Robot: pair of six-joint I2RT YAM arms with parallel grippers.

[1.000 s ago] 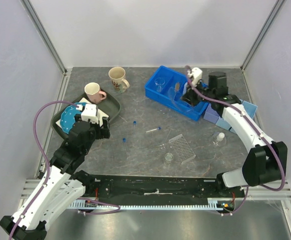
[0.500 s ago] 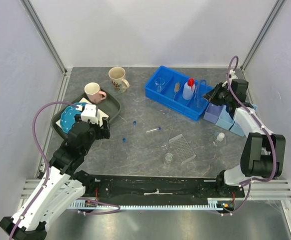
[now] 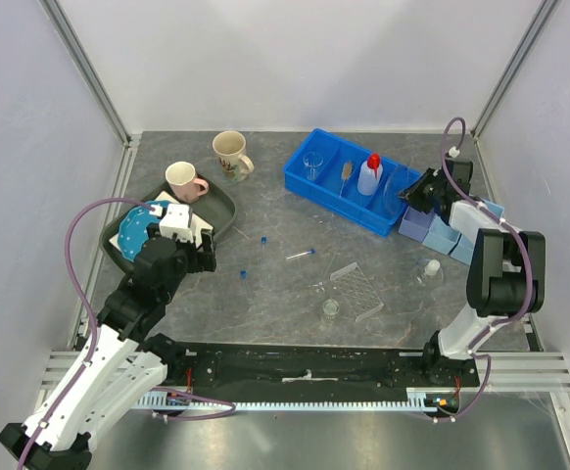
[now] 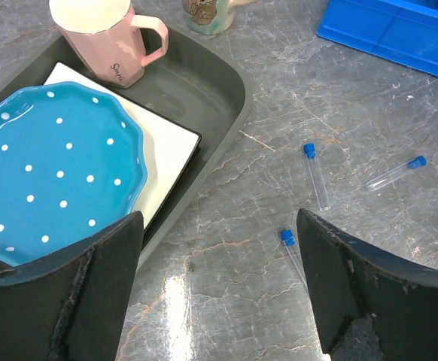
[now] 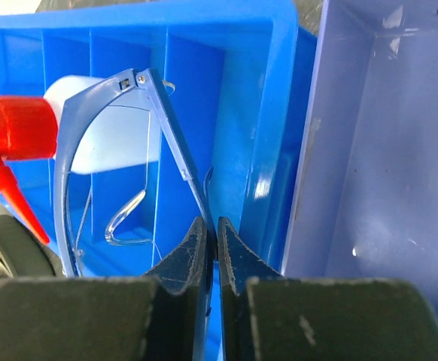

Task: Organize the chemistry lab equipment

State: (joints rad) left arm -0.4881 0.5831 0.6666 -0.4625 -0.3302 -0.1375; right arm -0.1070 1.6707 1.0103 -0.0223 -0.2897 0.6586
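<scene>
My right gripper [image 5: 217, 241] is shut on one temple arm of the blue-framed goggles [image 5: 114, 98], which hang in the right end compartment of the blue bin [image 5: 264, 113]. From above, the goggles [image 3: 395, 186] and right gripper [image 3: 417, 189] sit at that end. The bin [image 3: 300, 181] also holds the squeeze bottle [image 3: 368, 174], a brush [image 3: 346, 174] and a beaker [image 3: 312, 162]. My left gripper [image 4: 219, 286] hovers open over bare table. Blue-capped tubes [image 4: 317, 177], [image 4: 396, 173], [image 4: 290, 248] lie in front of it. The tube rack [image 3: 358, 287], a small beaker [image 3: 331, 308] and a flask [image 3: 430, 269] stand mid-table.
A dark tray [image 4: 219, 98] at the left holds the blue dotted plate [image 4: 53, 173] and a pink mug [image 4: 102, 34]. A beige mug [image 3: 231, 154] stands behind it. Pale purple bins [image 5: 384, 150] sit right of the blue bin.
My right arm has swung to the right with the goggles, from over the bin's middle to its right end, uncovering the squeeze bottle. The left arm has stayed still.
</scene>
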